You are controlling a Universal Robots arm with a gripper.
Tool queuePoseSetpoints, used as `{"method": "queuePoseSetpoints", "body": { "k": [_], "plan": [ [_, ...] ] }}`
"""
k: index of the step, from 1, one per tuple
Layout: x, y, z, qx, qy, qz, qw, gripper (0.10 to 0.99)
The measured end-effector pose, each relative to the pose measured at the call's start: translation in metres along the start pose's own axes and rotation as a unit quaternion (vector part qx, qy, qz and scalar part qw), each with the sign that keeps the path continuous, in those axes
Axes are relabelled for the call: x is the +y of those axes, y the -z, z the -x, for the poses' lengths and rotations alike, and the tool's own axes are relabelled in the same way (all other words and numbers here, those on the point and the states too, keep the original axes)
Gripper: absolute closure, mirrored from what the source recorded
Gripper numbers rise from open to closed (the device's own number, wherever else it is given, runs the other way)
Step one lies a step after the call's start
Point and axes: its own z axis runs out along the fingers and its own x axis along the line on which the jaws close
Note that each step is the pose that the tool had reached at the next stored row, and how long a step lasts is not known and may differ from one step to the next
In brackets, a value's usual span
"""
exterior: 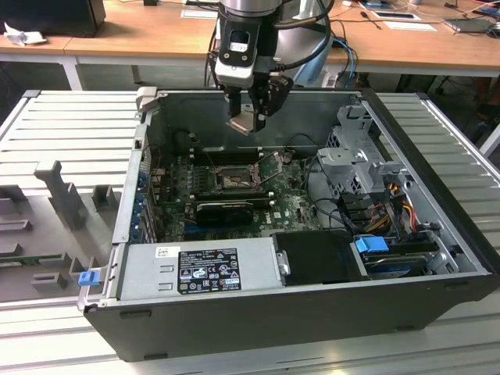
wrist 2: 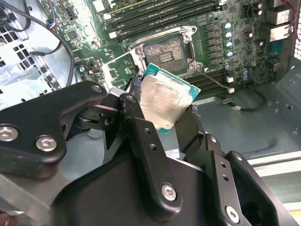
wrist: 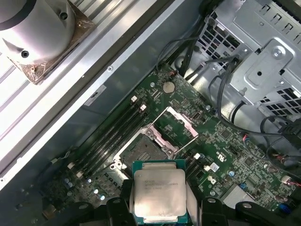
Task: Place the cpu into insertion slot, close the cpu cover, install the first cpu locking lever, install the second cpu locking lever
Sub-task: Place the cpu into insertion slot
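End effector [exterior: 248,117], pointing down, grips the cpu [wrist: 159,195] — above the insertion slot [exterior: 232,181].

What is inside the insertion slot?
Inside the insertion slot: no chip, only dark contacts. The cpu, held by the gripper, covers one edge in the first wrist view.

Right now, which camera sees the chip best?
The first wrist view: the chip faces it squarely. The second wrist view sees it tilted, partly behind the pincer; the exterior view sees it far off, slanted.
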Motion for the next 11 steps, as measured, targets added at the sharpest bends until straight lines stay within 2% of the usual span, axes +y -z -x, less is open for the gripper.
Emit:
{"method": "queuePoseSetpoints", "body": {
  "k": [4,11],
  "plan": [
    [0.0,-0.0006,0.0,-0.0008,-0.009,0.0002,1.0,0.557],
    [-0.0006,-0.0064,0.0001,-0.0013,-0.014,0.0001,0.9999,0.557]
  ]
}}
